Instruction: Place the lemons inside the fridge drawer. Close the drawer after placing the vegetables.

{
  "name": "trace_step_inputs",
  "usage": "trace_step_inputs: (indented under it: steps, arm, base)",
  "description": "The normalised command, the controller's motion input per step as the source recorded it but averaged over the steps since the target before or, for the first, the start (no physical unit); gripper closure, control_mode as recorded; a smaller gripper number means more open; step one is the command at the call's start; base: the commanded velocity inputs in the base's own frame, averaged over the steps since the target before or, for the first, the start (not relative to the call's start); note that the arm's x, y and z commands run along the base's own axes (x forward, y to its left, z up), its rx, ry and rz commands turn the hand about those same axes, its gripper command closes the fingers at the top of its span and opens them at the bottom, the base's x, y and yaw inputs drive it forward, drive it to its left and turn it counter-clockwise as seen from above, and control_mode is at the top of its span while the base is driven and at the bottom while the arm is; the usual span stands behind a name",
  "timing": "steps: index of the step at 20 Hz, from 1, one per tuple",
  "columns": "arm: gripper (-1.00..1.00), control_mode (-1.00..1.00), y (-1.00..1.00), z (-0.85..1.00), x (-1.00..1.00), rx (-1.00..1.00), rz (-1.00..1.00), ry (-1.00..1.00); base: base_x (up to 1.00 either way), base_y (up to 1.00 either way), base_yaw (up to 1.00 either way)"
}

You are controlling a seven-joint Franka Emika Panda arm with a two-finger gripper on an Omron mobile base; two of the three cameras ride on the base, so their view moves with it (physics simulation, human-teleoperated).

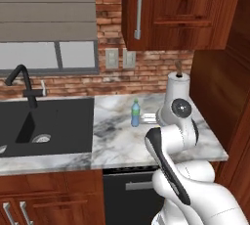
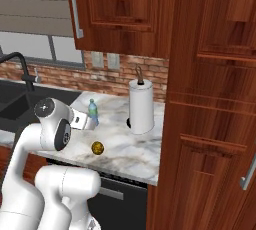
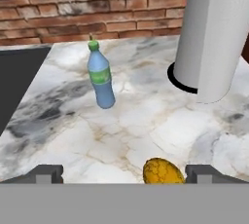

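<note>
In the hand view, the green-capped bottle [image 3: 100, 78] is seen upright on the marble counter [image 3: 63, 121], ahead and left of the claw [image 3: 124, 174]. The lemon [image 3: 163, 172] lies on the counter between the widely parted fingertips [image 3: 46, 173], nearer the right one, and is not gripped. The paper-towel roll [image 3: 214, 33] stands ahead and right. The arm [image 2: 50, 124] is bent low over the counter.
</note>
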Motion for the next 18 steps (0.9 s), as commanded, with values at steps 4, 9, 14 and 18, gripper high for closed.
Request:
trace_step_inputs:
  steps: [4,9,14,18]
  arm:
    - [-1.0,-1.0,-0.26,-0.18,0.0,0.04,0.0,0.01]
    - [-1.0,-1.0,-0.53,-0.6,0.16,0.04,0.07,0.12]
    - [-1.0,-1.0,-0.15,-0.68,0.41,0.0,0.13,0.21]
    - [-1.0,-1.0,0.0,-0.77,0.37,-0.06,0.17,0.3]
  base:
    - [0.11,-0.14,0.0]
    - [0.0,0.0,0.0]
    - [0.0,0.0,0.0]
    - [0.0,0.0,0.0]
